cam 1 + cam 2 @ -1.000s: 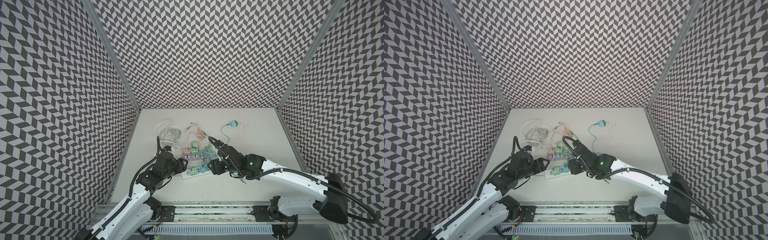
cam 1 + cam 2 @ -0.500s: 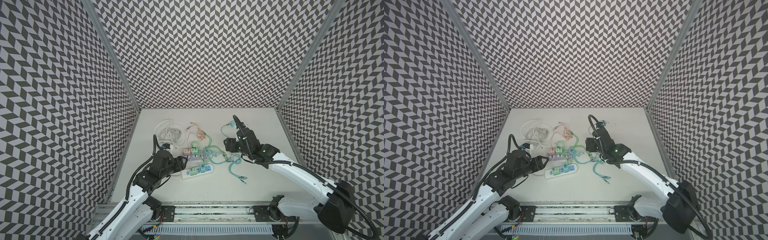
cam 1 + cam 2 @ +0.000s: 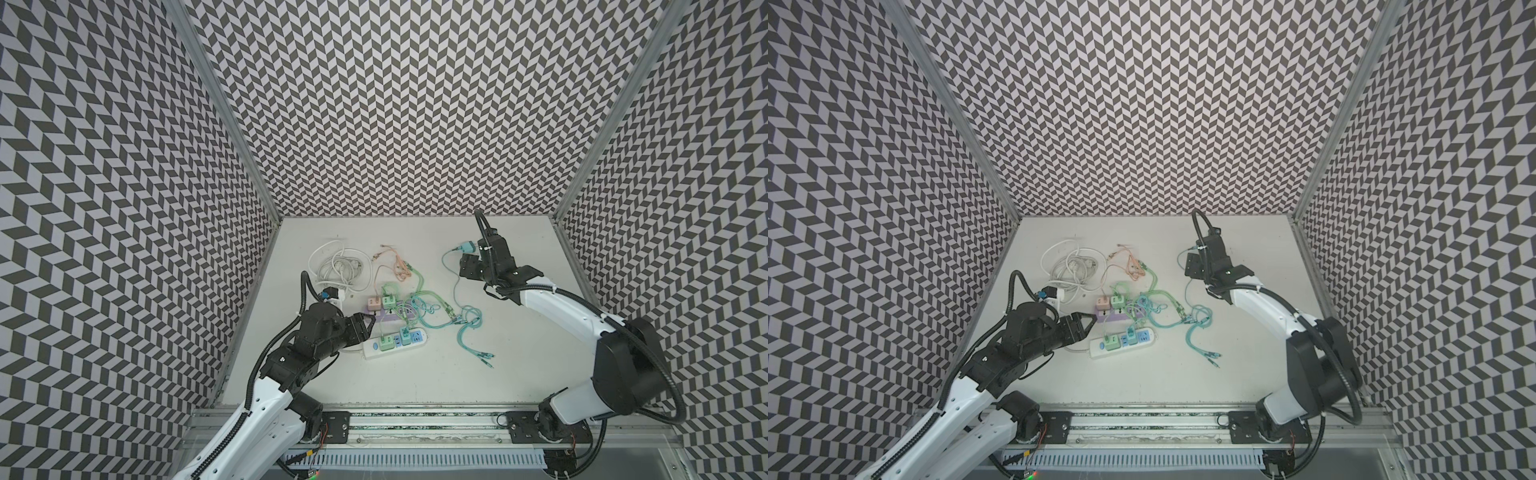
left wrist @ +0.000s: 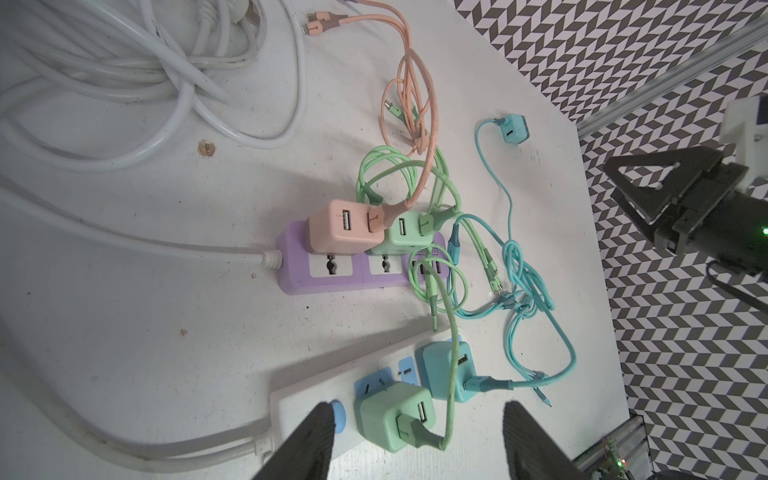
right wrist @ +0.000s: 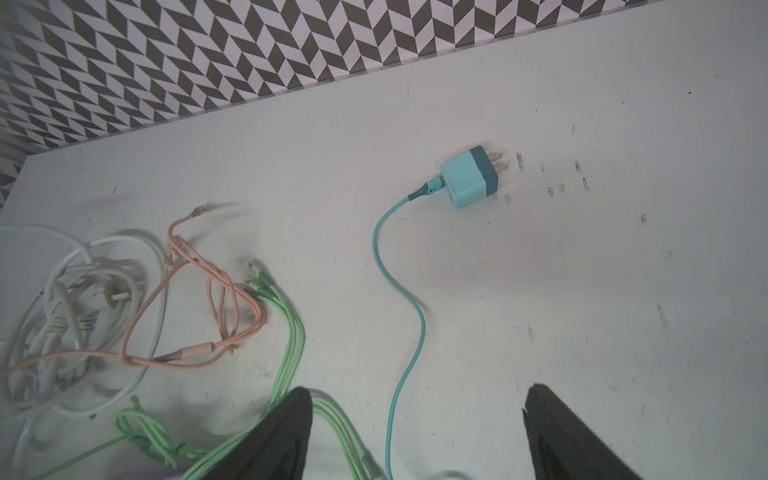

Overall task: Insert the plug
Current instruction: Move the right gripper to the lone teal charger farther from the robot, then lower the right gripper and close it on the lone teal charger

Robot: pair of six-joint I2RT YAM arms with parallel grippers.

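The right gripper (image 3: 468, 266) has left the tangle of cords (image 3: 428, 311) beside the long white power strip (image 3: 370, 352), where it was a second ago. It now hangs over the far side of the counter. Its jaws have opened wider and hold nothing. The left gripper (image 3: 370, 326) has stayed by the strip's button end, half open and empty.

The small square teal plug with its teal cord (image 5: 467, 176) lies loose, just ahead of the right gripper's fingers (image 5: 286, 432), not touching them.

The flat white counter (image 3: 415, 395) is scuffed. Walls with a black and white zigzag pattern (image 3: 395, 104) stand around it.

Only the right wrist view shows the plug's two metal pins. Only the left wrist view shows a mint green charger block (image 4: 390, 415) close up, plugged into the strip below the left gripper.
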